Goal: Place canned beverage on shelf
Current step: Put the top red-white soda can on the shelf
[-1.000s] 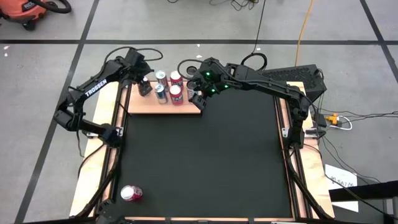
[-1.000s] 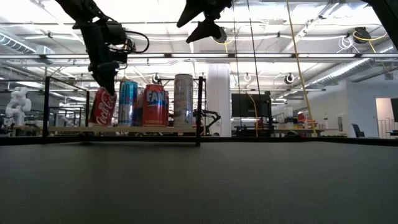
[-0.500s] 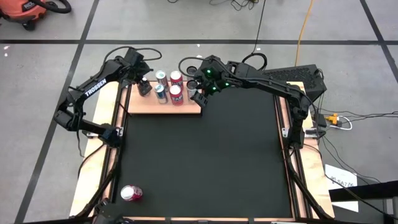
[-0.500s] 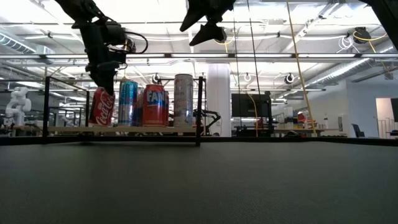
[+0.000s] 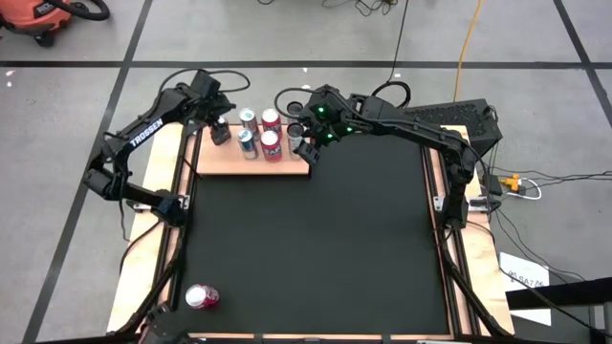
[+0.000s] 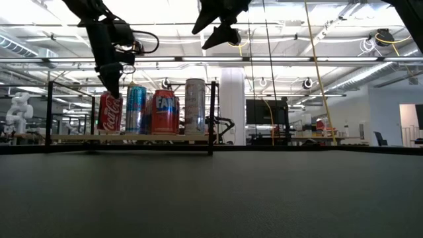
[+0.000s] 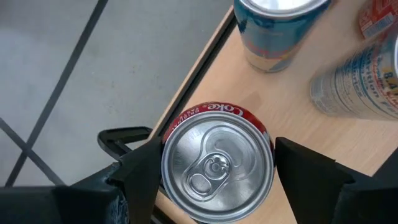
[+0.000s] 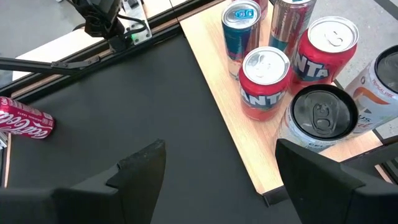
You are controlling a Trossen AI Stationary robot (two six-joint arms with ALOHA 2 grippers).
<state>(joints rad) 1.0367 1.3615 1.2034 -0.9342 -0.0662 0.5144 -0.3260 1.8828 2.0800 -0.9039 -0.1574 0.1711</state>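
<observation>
Moved: Coke can (image 6: 110, 114), tilted earlier, now stands upright on the shelf (image 5: 251, 164), upper left of the high view.
Left gripper (image 6: 110, 86): is still down around the can's top, fingers spread either side, apparently released.
Meaning: this placement looks done.
Right gripper (image 5: 304, 145): open, empty, barely shifted, by the shelf's right end.
Remaining: another Coke can (image 5: 202, 297) lies lower left.

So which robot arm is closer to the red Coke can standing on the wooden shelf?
The left one. The left tool hangs right over the Coke can, one finger on each side. The right tool hovers open at the shelf's other end, past the other cans.
</observation>
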